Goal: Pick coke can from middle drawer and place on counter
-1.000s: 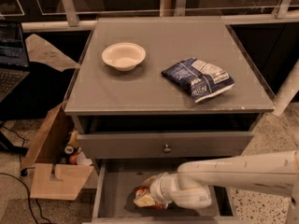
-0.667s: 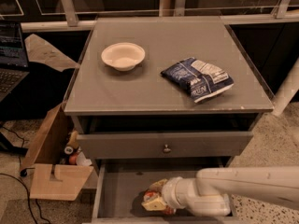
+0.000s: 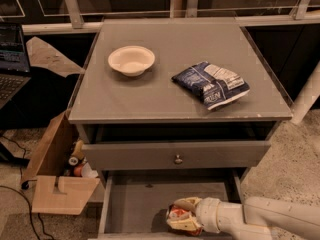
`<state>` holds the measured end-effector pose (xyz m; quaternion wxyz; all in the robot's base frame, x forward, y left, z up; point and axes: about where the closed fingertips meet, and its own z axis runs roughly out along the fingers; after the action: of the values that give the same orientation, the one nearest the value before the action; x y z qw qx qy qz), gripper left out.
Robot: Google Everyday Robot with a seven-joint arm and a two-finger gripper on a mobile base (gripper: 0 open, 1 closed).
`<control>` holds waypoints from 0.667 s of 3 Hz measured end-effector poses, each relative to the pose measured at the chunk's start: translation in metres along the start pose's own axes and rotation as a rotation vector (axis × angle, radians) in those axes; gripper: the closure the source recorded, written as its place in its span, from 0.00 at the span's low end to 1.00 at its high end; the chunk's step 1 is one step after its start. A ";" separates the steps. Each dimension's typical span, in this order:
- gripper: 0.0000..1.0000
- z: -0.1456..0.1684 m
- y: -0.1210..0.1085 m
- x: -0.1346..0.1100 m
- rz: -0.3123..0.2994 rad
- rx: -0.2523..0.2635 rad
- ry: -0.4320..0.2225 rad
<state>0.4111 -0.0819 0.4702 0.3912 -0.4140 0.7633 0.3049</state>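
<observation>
Low in the front of the open middle drawer (image 3: 135, 204), toward its right half, sits the coke can (image 3: 176, 215), red with a silver end showing. My hand (image 3: 181, 216) has it. One pale finger (image 3: 187, 204) lies along its far side and the other along its near side, both closed against it as far as I can see, so I take this as a grip and not a hover. The silver end is turned up and a little to the left. I judge the can's long axis to be near upright, though my fingers cover too much of it to be sure. My arm reaches in from the right, low along the drawer's front edge. The can is at the very tip of my hand, on the left, and my wrist trails off to the right. What matters for the next move is that the bench (image 3: 165, 91) lies above and behind the can. The upper drawer (image 3: 150, 155), with its small round knob, stands partly out between the two. I think the can must come forward and clear that drawer's front before it rises. On the bench, the white bowl (image 3: 131, 60) sits left of centre and the chip bag (image 3: 211, 84) sits right. There is bare grey surface along the near edge between them, where I could set the can down.
</observation>
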 end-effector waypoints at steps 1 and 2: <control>1.00 0.001 0.015 -0.015 0.010 -0.059 -0.079; 1.00 0.000 0.015 -0.015 0.010 -0.059 -0.079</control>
<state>0.4039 -0.0686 0.4851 0.4072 -0.4092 0.7399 0.3453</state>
